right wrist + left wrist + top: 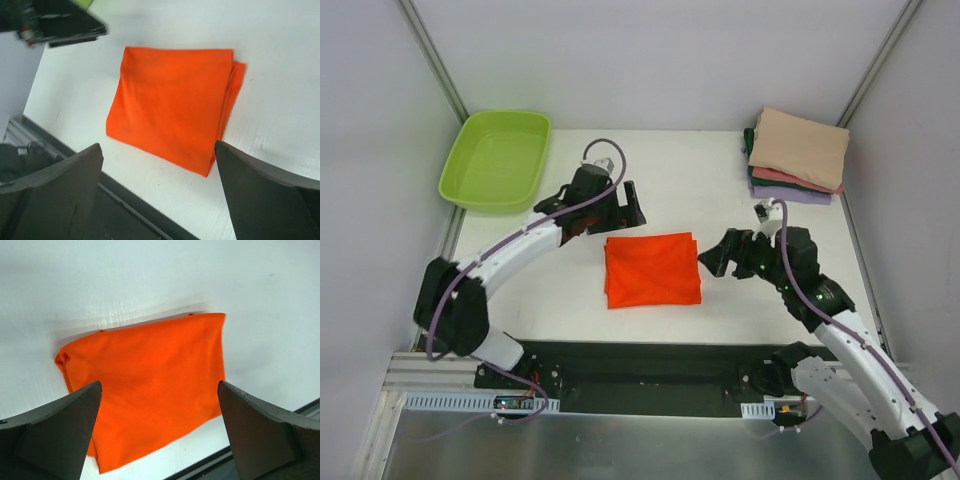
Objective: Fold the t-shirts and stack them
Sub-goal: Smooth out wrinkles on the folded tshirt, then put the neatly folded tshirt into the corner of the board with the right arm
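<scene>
The orange t-shirt lies folded into a rectangle in the middle of the white table; it also shows in the left wrist view and the right wrist view. My left gripper is open and empty, just beyond the shirt's far edge. My right gripper is open and empty, just right of the shirt's right edge. A stack of folded t-shirts sits at the far right: tan on top, then salmon-pink, dark green and purple.
A lime-green plastic tub stands at the far left corner. White walls close the table on three sides. A black rail runs along the near edge.
</scene>
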You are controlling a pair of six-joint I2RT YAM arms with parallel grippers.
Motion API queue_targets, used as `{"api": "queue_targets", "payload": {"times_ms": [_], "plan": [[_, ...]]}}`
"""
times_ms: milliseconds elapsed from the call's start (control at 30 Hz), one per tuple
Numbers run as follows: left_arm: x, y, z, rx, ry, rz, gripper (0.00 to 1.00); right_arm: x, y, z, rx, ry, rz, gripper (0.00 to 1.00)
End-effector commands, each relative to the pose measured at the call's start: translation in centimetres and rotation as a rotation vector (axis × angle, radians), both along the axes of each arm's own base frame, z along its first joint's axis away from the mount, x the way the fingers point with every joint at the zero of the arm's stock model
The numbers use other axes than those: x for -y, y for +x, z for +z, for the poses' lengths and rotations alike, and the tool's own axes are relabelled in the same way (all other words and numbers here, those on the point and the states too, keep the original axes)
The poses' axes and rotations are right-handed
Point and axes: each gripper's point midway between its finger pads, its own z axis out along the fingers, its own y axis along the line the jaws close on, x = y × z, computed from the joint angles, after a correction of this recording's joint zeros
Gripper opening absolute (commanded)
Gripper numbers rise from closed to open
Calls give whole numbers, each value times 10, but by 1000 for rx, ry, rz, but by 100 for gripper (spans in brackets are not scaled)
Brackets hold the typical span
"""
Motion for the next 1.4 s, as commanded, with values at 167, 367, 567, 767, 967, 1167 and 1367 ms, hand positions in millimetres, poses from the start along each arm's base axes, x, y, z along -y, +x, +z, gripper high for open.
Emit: {"api": "queue_targets", "payload": {"times_ms": [167, 367, 567, 767, 967, 1167, 1367], "plan": [[-87, -61, 14, 155, 93, 190, 99, 20, 21, -42, -197, -194, -161, 96], [-112, -93, -16, 123, 86, 261, 99, 3, 40, -82, -329, -342, -177, 99], [-109, -93, -16, 108, 97, 233, 99, -23, 52, -114, -425, -391, -126, 85], [-107, -93, -25, 70, 121, 219, 99, -34, 43, -146, -517, -430, -94, 73], [-107, -92, -27, 62, 131, 224, 99, -38, 33, -165, -553, -471, -69, 68], [-105, -95, -22, 68, 98, 219, 99, -37, 31, -188, -564, -560, -59, 51], [-111, -97, -18, 97, 81, 256, 99, -30, 45, -209, -503, -691, -95, 23]]}}
